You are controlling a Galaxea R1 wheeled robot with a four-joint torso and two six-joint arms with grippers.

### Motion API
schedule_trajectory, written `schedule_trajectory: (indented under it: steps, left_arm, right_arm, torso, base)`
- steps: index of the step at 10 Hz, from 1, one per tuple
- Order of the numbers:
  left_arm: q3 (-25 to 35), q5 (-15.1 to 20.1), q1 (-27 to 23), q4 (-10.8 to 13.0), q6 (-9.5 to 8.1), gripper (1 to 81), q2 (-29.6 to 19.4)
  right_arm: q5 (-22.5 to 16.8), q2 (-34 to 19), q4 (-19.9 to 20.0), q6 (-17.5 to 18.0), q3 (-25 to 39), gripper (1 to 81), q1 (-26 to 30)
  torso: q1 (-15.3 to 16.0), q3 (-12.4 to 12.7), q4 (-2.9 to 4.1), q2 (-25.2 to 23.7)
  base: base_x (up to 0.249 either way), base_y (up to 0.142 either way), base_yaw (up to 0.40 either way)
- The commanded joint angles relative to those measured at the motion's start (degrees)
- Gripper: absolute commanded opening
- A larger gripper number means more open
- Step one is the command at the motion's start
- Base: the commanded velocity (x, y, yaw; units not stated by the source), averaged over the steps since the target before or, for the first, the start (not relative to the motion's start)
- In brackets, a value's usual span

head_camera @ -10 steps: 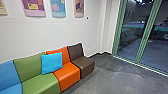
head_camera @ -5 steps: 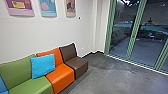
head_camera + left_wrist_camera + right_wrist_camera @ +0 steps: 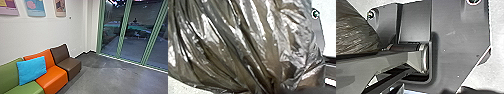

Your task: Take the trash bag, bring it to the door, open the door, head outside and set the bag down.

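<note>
One trash bag [image 3: 250, 42], three seats [image 3: 54, 77], one cushion [image 3: 31, 70] show.

Holds the left wrist close to the trash bag [image 3: 243, 45], facing it. Aims the right wrist past the trash bag, toward the wide dark plate [image 3: 458, 37] beside it. Runs the jointed bar [image 3: 386, 60] across part of that plate and alongside the trash bag.

You've a sq. bright-blue cushion [image 3: 32, 70], blocky green seat [image 3: 26, 89], orange seat [image 3: 53, 77], dk.-brown seat [image 3: 71, 64], straight green door frames [image 3: 123, 30], brownish plastic bag [image 3: 230, 45].
</note>
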Motion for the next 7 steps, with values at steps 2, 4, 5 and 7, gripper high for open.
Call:
schedule_trajectory:
  steps: [2,4,5,7]
  left_arm:
    - [0.17,5.04,-2.62,0.25,0.29,1.0,-0.5]
    - [0.17,5.04,-2.54,0.25,0.29,1.0,-0.41]
    - [0.17,5.04,-2.54,0.25,0.29,1.0,-0.41]
    - [0.17,5.04,-2.54,0.25,0.29,1.0,-0.32]
  right_arm:
    - [-2.7,-0.58,-0.75,-0.26,4.68,81.1,1.36]
    - [-2.26,-2.68,-0.75,-0.61,9.06,81.1,1.45]
    - [-2.26,-3.04,-0.75,-0.61,9.6,81.1,1.54]
    - [-2.26,-2.95,-0.76,-0.61,9.6,81.1,1.54]
  torso:
    - [0.0,0.0,0.0,0.0]
    - [0.0,0.0,0.0,0.0]
    - [0.0,0.0,0.0,0.0]
    - [0.0,0.0,0.0,0.0]
  base:
    - [0.0,0.0,-0.244]
    - [0.0,0.0,-0.248]
    - [0.0,0.0,-0.251]
    - [0.0,0.0,-0.253]
